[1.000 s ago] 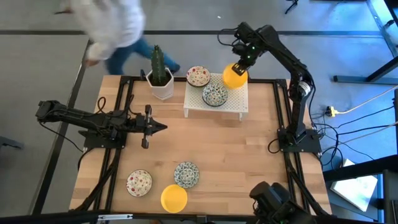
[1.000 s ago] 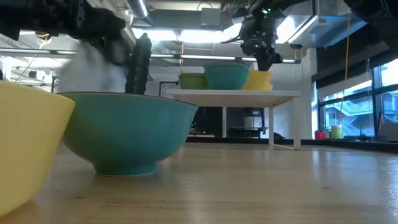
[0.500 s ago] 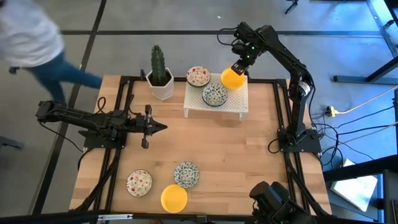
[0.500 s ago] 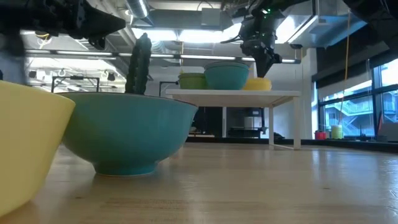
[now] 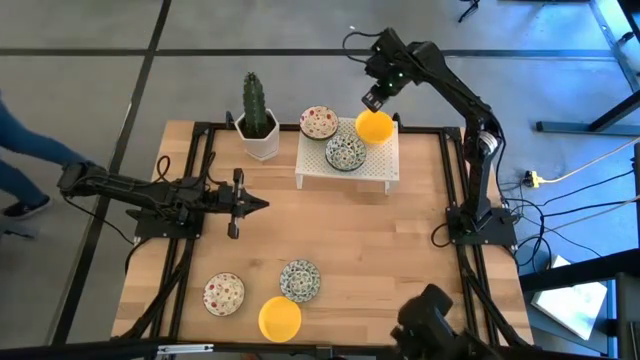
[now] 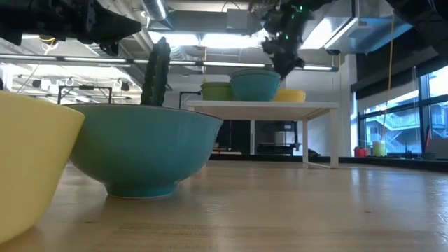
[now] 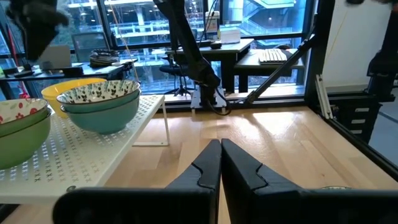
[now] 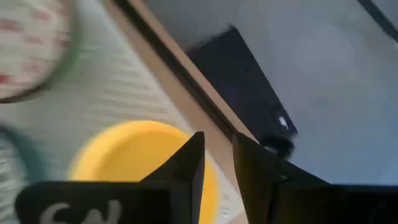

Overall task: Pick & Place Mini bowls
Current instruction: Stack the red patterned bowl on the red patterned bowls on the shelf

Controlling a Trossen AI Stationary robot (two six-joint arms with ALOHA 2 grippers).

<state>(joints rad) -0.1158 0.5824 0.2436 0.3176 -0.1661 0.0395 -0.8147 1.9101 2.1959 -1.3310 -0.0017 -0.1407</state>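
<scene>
So the right gripper hung above the yellow bowl, fingers parted a little, holding nothing. That bowl sat on the white rack beside two patterned bowls. Three more sat at the surface's near edge. Left gripper was closed mid-surface.

The low view crops the near yellow bowl; its pattern perhaps hidden.
</scene>
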